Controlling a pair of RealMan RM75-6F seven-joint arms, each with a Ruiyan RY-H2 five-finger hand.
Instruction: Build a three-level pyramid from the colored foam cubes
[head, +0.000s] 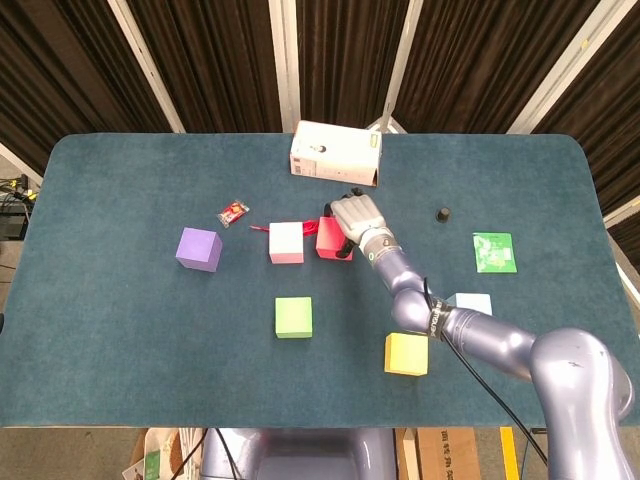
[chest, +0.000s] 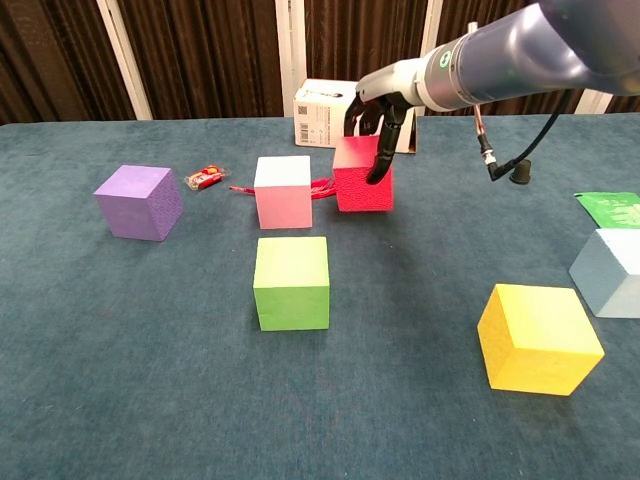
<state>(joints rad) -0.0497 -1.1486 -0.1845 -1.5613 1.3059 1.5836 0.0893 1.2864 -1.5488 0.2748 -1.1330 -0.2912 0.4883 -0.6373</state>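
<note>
Right hand (chest: 383, 118) grips the red cube (chest: 363, 175) from above, seemingly just off the table; pink cube (chest: 283, 191) lies immediately left.

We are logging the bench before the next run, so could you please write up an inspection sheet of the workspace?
Surface: teal table, carpet-like cover.
Job's things: purple cube, pink cube, red cube, green cube, yellow cube, pale blue cube; none stacked.
Clutter: white box, red wrapper, green packet, small black knob, red cord.
Hands: right hand grips the red cube beside the pink one; left hand not in view.
Cables: black cable along the right arm.
Surroundings: dark curtains behind.
</note>
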